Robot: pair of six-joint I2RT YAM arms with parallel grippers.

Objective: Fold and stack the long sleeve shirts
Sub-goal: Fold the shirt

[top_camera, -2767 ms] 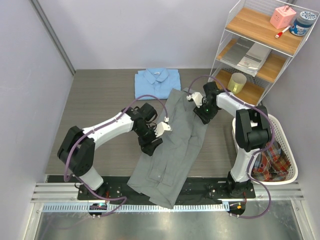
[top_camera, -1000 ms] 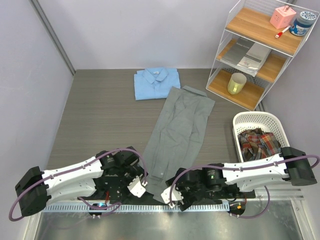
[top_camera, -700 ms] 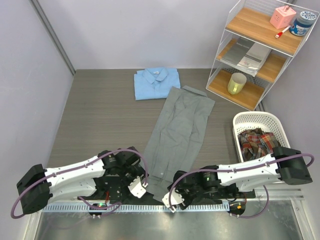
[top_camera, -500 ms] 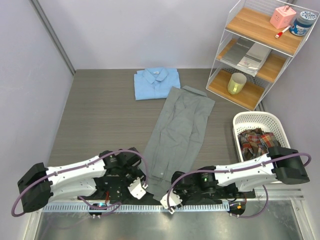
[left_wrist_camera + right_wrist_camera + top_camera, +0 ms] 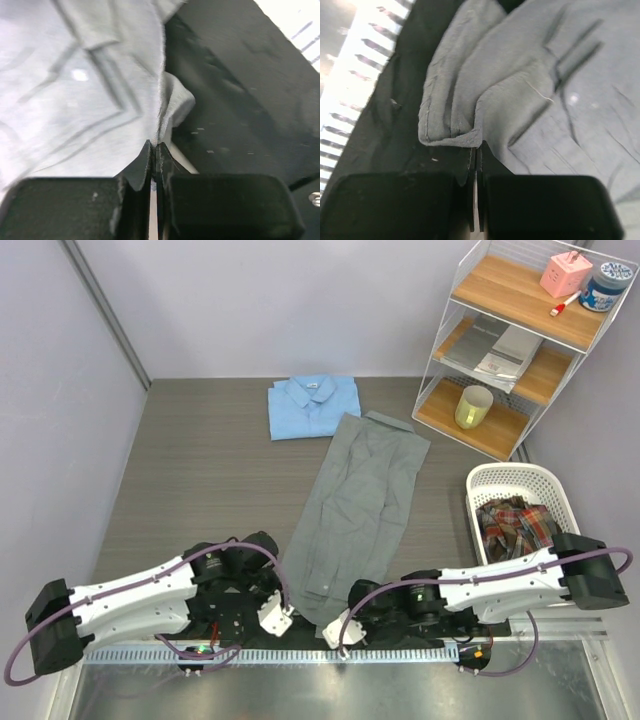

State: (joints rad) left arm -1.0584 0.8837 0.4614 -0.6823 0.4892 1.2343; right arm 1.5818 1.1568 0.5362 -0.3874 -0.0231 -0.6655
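While its near hem is pinched at two corners, the grey shirt lies long on the table

Where the left wrist camera looks along its fingers, the left gripper has its jaws pressed nearly together, with a thin fold of the shirt's edge nipped between the tips. The right gripper is closed to the same sliver and bites the rolled corner of the hem on its side. Both sit low at the near edge of the table, a little apart, with the shirt's near end between them. The rest of the cloth runs away from them as a narrow strip, its collar end just beside the blue shirt, which lies folded at the far side.

Nearly three seconds ago both arms were reaching over the middle and far part of the grey shirt, whose near end then spread wider and hung over the table edge. Half a second ago the right gripper sat slightly nearer the camera. The blue shirt has not moved, nor has the basket at the right
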